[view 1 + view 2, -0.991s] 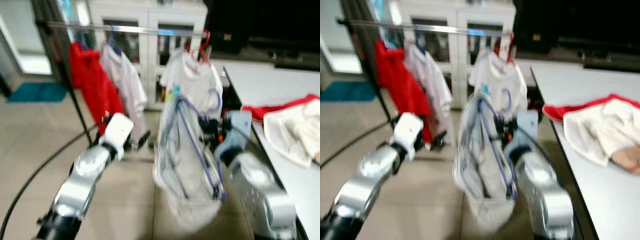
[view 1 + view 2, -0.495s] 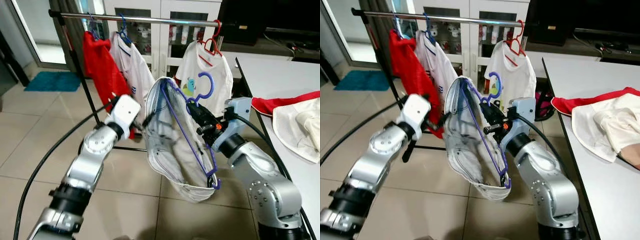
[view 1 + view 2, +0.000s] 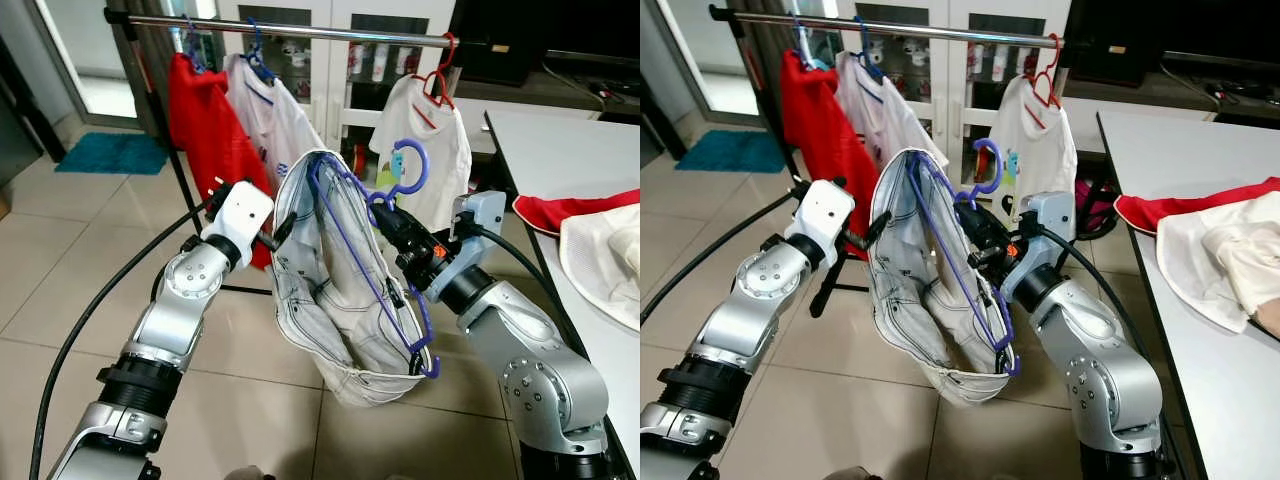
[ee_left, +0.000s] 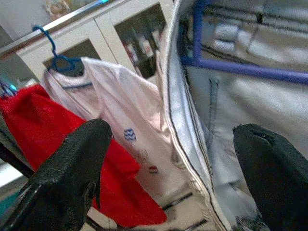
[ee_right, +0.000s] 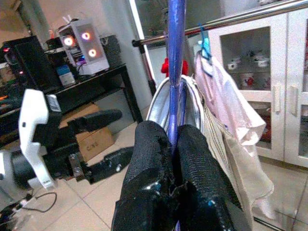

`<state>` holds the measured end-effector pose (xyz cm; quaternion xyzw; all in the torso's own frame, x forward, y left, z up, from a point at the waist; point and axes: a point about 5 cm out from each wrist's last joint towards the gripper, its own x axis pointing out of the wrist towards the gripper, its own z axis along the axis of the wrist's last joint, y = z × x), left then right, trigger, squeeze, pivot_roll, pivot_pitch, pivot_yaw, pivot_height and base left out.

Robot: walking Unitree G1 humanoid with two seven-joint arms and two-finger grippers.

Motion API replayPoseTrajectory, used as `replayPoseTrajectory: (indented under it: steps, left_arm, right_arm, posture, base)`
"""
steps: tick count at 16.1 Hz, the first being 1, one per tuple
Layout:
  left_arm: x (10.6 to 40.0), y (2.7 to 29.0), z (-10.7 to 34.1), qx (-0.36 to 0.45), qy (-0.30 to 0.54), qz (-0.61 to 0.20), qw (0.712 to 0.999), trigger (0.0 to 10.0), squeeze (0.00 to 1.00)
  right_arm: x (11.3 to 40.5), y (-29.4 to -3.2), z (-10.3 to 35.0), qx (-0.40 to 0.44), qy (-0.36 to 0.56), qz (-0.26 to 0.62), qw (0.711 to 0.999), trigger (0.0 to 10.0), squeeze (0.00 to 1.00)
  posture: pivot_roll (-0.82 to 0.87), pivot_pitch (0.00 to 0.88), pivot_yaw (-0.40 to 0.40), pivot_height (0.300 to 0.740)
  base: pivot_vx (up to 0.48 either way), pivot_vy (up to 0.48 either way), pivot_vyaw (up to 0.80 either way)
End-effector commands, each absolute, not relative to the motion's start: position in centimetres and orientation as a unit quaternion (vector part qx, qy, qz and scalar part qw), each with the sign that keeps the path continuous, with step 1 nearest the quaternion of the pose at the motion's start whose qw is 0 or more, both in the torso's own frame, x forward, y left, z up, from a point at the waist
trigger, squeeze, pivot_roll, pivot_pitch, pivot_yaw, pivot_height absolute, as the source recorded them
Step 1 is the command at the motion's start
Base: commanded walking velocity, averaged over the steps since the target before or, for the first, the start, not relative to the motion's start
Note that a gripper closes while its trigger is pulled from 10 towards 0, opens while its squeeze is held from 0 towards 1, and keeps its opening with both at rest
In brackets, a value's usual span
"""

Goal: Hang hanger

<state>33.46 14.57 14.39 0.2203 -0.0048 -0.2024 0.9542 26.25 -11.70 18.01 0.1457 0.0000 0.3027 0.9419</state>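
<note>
Nearest the camera, the right pincer (image 3: 400, 232) is clamped on the purple hanger (image 3: 385, 262), its two black fingers (image 5: 159, 159) pressed together around the thin wire just below the hook, probably so the hook stays free and upright for the rail. A pale garment (image 3: 335, 290) is draped over the hanger and sags below it like a sack, well clear of the floor. The left pincer (image 3: 872, 232) sits at the garment's near edge with its fingers (image 4: 72, 168) spread wide, the cloth's seam running between them without being pinched; it looks set to steady the fabric. To the right, the counter (image 3: 560, 160) carries a white and red cloth heap (image 3: 600, 250). Farther back, the rail (image 3: 300, 28) holds a red top (image 3: 205, 130) and two white shirts (image 3: 280, 120), with a bare stretch between them. Some lettering is legible on a cardboard box.
</note>
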Motion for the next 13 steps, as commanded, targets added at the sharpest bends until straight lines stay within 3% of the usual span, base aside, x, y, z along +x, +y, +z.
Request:
replayPoseTrajectory:
  steps: [1, 5, 6, 7, 8, 9, 13]
  left_arm:
    - [33.9, 14.4, 14.8, 0.221, -0.012, -0.212, 0.952, 10.0, 1.00]
    - [35.1, 15.4, 14.8, 0.227, -0.004, -0.181, 0.957, 10.0, 1.00]
    - [35.2, 15.3, 14.8, 0.215, -0.003, -0.191, 0.958, 8.2, 1.00]
    - [35.3, 15.0, 14.7, 0.194, -0.001, -0.210, 0.958, 0.0, 0.97]
    - [35.5, 14.7, 14.6, 0.188, 0.002, -0.228, 0.955, 0.0, 0.18]
    - [35.7, 14.7, 14.6, 0.194, 0.005, -0.231, 0.953, 0.0, 0.00]
    - [36.3, 14.8, 15.1, 0.197, -0.004, -0.222, 0.955, 0.0, 0.00]
  right_arm:
    - [25.6, -11.0, 20.5, 0.148, -0.056, 0.337, 0.928, 0.0, 0.00]
    - [25.3, -10.8, 21.4, 0.174, -0.086, 0.355, 0.915, 0.0, 0.00]
    - [25.3, -10.9, 21.7, 0.186, -0.095, 0.359, 0.910, 0.0, 0.00]
    - [25.1, -10.8, 21.8, 0.191, -0.096, 0.365, 0.906, 0.0, 0.00]
    - [25.0, -10.7, 21.8, 0.194, -0.095, 0.369, 0.904, 0.0, 0.00]
    - [24.9, -10.6, 21.8, 0.193, -0.092, 0.375, 0.902, 0.0, 0.00]
    - [24.8, -10.4, 21.5, 0.175, -0.085, 0.381, 0.904, 0.0, 0.00]
  posture:
    - [-0.12, 0.000, 0.001, 0.740]
    - [-0.12, 0.000, 0.000, 0.740]
    - [-0.12, 0.000, 0.003, 0.740]
    - [-0.12, 0.000, 0.007, 0.740]
    - [-0.12, 0.000, 0.007, 0.740]
    - [-0.13, 0.000, 0.012, 0.740]
    - [-0.13, 0.000, 0.018, 0.740]
  base:
    - [0.000, 0.000, 0.00]
    - [0.000, 0.000, 0.00]
    - [0.000, 0.000, 0.00]
    - [0.000, 0.000, 0.00]
    - [0.000, 0.000, 0.00]
    - [0.000, 0.000, 0.00]
    - [0.000, 0.000, 0.00]
